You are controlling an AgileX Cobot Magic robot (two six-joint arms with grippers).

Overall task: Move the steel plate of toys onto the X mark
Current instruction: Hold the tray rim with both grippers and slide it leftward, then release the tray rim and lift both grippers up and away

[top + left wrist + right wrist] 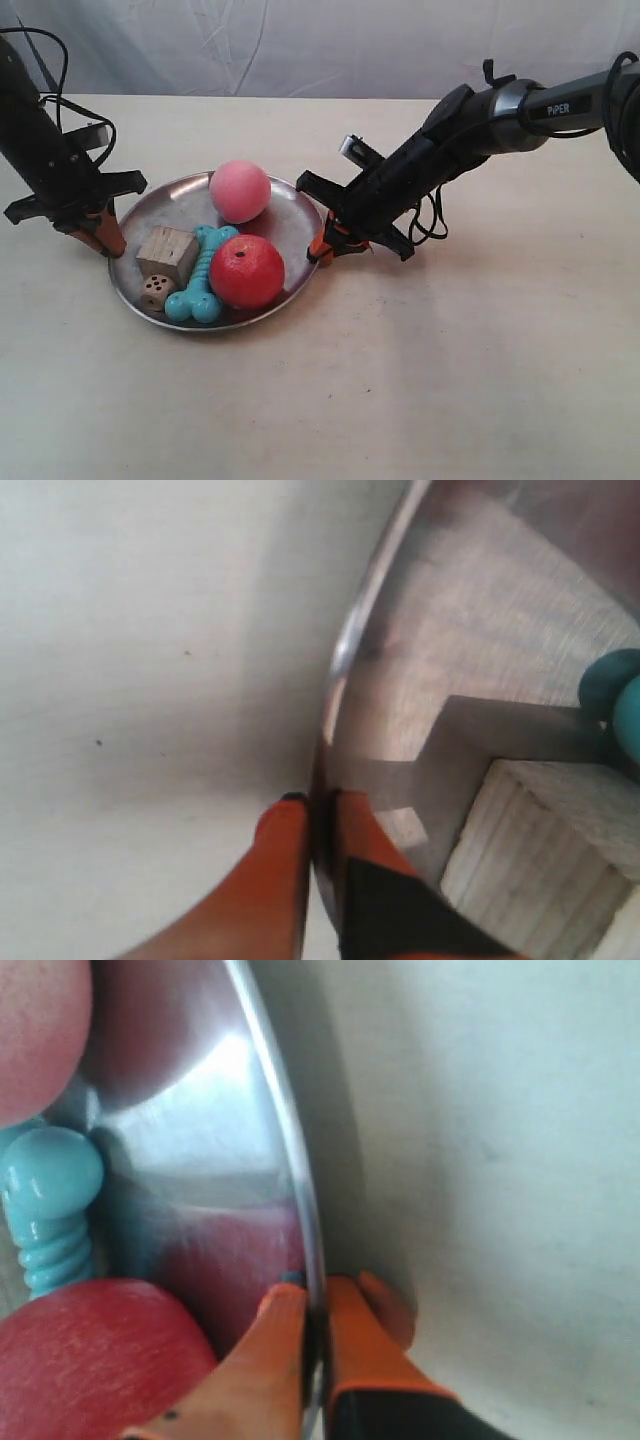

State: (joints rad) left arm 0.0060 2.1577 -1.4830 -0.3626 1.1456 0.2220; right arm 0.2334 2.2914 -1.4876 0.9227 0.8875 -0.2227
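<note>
The steel plate (290,225) rests on the table and holds a pink ball (240,191), a red apple-like ball (247,271), a turquoise bone (203,275), a wooden cube (167,253) and a small die (154,291). My left gripper (320,805) is shut on the plate's rim (345,650), one orange finger inside, one outside; it is the arm at the exterior view's left (100,232). On the opposite rim (285,1130) my right gripper (315,1295) is shut likewise, seen at the exterior view's right (325,245). The X mark is not in view.
The pale table (450,380) stretches around the plate. A white cloth backdrop (300,40) hangs behind it. Cables trail from both arms.
</note>
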